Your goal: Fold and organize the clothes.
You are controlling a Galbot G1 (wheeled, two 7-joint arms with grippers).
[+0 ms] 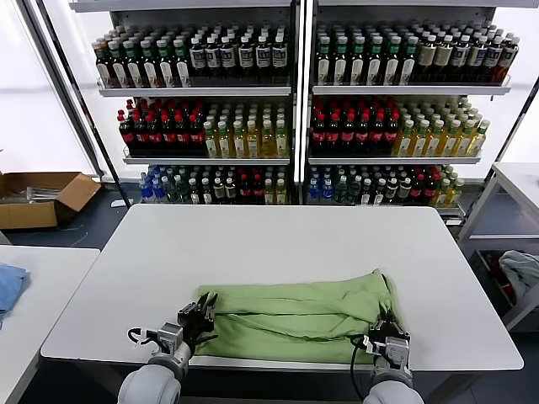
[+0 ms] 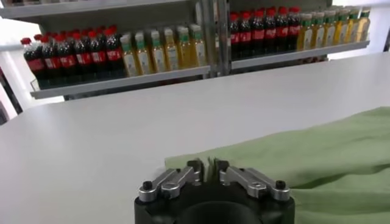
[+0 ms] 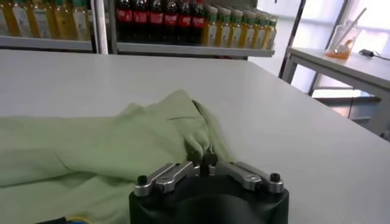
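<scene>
Low in the head view, the polo shirt [image 1: 299, 313] lies half-folded on the table [image 1: 278, 244]. My left fingers [image 1: 199, 318] and right fingers [image 1: 386, 335] stand nearly closed at its far left corner and the middle of its right end, pinching little if anything; I should regrip both ends evenly.

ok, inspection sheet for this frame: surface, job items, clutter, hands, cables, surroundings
Surface: white table, bare apart from the shirt.
Job's things: green shirt lies flat along the table's near edge, partly folded, with creases; collar and print not visible.
Clutter: nothing seen on the table.
Hands: left hand at the shirt's left end, right hand at its right end, both low at the fabric's edge; whether either grips it cannot be told.
Cables: thin wires at both wrists, a loop by the left wrist.
Surroundings: bottle shelves behind, cardboard box on the floor, side table with blue cloth.
</scene>
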